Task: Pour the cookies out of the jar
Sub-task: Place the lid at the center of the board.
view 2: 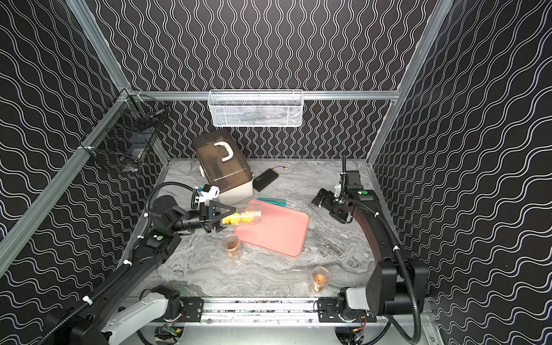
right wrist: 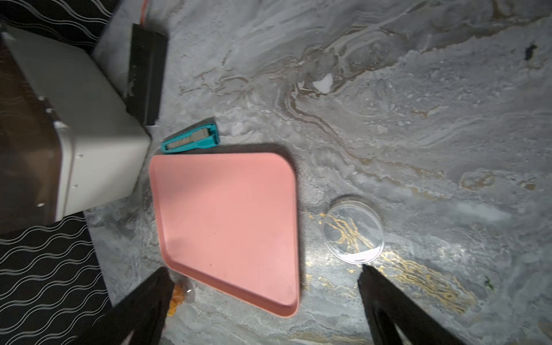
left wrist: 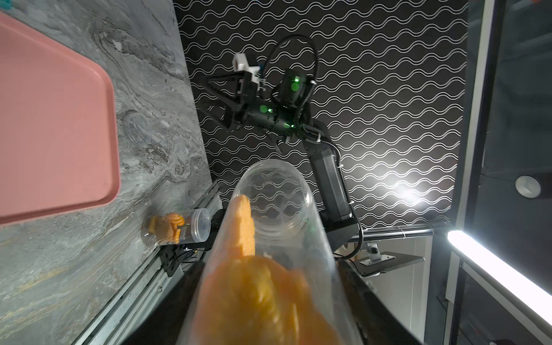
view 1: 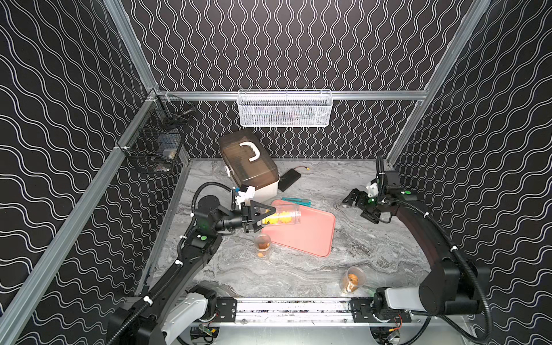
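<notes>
Cookies (view 1: 276, 220) are heaped inside a clear jar (view 1: 289, 212), gripped nearly level above the edge of the pink tray (view 1: 310, 236) by the closed left tool (view 1: 266, 219). The right tool (view 1: 358, 207) is spread wide, empty. Tipped hastily, pieces could be scattered onto the tabletop (view 1: 298, 268).
</notes>
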